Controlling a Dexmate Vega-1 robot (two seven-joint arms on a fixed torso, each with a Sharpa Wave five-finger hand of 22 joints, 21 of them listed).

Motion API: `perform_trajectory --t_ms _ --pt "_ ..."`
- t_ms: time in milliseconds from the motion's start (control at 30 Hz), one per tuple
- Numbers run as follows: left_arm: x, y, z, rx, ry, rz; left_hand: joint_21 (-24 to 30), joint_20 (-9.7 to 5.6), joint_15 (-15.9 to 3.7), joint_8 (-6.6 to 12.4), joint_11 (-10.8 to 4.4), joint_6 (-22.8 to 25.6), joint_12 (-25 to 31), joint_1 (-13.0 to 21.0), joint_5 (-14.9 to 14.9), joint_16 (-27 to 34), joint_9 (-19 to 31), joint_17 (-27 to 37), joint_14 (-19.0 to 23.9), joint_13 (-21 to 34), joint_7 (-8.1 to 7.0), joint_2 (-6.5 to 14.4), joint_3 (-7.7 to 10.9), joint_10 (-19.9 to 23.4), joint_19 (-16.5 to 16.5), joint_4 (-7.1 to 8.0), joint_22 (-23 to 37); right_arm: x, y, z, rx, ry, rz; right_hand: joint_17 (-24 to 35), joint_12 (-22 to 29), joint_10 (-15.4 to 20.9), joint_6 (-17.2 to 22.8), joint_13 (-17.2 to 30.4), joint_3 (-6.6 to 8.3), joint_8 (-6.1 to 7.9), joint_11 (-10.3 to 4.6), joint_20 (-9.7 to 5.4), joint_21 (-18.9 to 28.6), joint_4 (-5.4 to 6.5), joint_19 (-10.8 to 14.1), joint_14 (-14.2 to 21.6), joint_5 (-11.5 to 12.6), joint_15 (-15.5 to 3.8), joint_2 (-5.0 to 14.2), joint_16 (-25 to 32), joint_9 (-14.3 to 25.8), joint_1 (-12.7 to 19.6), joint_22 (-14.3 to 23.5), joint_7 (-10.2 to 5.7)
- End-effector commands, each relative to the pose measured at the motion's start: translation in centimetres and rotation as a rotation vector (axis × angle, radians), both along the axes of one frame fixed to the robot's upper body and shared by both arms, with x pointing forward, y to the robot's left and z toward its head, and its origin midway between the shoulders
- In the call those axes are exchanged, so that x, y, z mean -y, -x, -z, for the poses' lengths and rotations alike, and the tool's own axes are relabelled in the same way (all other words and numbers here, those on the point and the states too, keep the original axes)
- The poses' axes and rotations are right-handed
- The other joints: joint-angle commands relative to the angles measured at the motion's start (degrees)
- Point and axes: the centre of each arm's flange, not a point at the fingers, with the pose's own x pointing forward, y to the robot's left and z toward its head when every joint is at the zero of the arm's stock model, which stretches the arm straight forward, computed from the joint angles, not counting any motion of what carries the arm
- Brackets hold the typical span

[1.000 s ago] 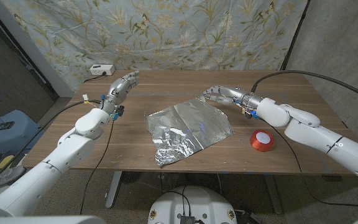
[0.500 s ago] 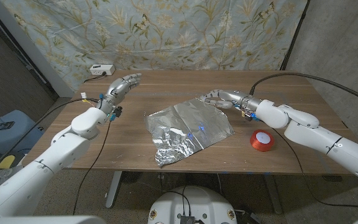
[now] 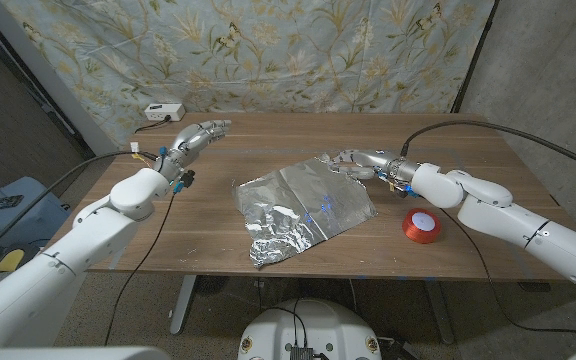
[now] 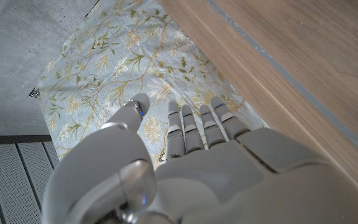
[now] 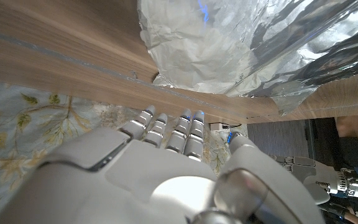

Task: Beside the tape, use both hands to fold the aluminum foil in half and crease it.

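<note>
The aluminum foil [image 3: 303, 207] lies spread on the wooden table [image 3: 218, 240] near its middle, a crinkled sheet with its near left part bunched and wrinkled and its far right part smoother; in the right wrist view the same foil [image 5: 229, 43] shows with a rumpled, partly lifted edge above the wood. The tape [image 3: 420, 225], a red roll, lies flat on the table to the right of the foil, near it but not touching. The right hand [image 3: 353, 159] hovers at the foil's far right corner, its fingers stretched out and slightly apart toward the left, holding nothing; whether the fingertips touch the sheet cannot be told. In its own wrist view the right hand [image 5: 166, 162] shows its fingers extended side by side, reaching toward the table's edge. The left hand [image 3: 196, 136] is held above the table's far left part, well apart from the foil, fingers extended and empty; in the left wrist view that hand [image 4: 185, 162] shows straight fingers and a spread thumb. A white power strip [image 3: 164, 112] sits at the table's far left edge. Behind the table hangs a pale floral cloth [image 3: 268, 50], with grey wall to the right.
</note>
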Motion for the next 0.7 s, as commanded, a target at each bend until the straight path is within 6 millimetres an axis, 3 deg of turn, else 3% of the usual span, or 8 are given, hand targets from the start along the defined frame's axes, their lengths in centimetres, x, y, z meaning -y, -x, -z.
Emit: perform_trajectory --t_ms 33,367,700 --pt "1.8 1.5 1.4 -0.065 0.056 -0.099 -0.08 0.14 0.31 0.17 0.0 0.8 0.5 0.79 -0.35 0.71 0.34 0.34 1.75 0.43 0.12 0.36 -0.63 1.25 0.57 0.24 0.27 0.8 -0.5 1.2 -0.01 0.027 0.014 0.05 -0.04 0.46 0.68 0.26 0.07 0.39 0.09 -3.28 0.05 0.36 -0.44 0.13 0.23 -2.25 -0.05 0.59 0.2 -0.83 0.07 -0.02" --pt "2.7 2.1 3.0 -0.14 0.118 -0.188 -0.17 0.86 0.83 0.0 0.56 1.42 0.86 0.69 -0.73 1.27 0.41 0.64 3.67 0.87 0.28 0.79 -1.71 2.22 0.56 0.61 0.37 1.5 -1.4 2.3 0.0 0.058 0.02 0.0 -0.13 0.66 0.93 0.26 0.08 0.37 -0.24 -3.42 0.13 0.38 -0.75 0.47 0.27 -2.47 -0.11 0.69 0.2 -1.14 0.06 -0.06" --pt "3.2 2.6 3.0 -0.209 0.149 -0.285 0.1 1.66 1.07 0.04 1.3 2.67 1.39 0.67 -1.06 1.8 0.48 0.82 5.68 1.34 0.94 0.78 -2.92 3.63 1.38 0.58 0.51 1.5 -2.4 2.8 -0.008 0.069 0.021 -0.04 -0.4 0.43 0.89 0.28 0.04 0.2 -0.87 -3.52 0.24 0.45 -1.09 0.38 0.32 -2.81 -0.22 0.61 0.2 -1.64 0.06 -0.49"
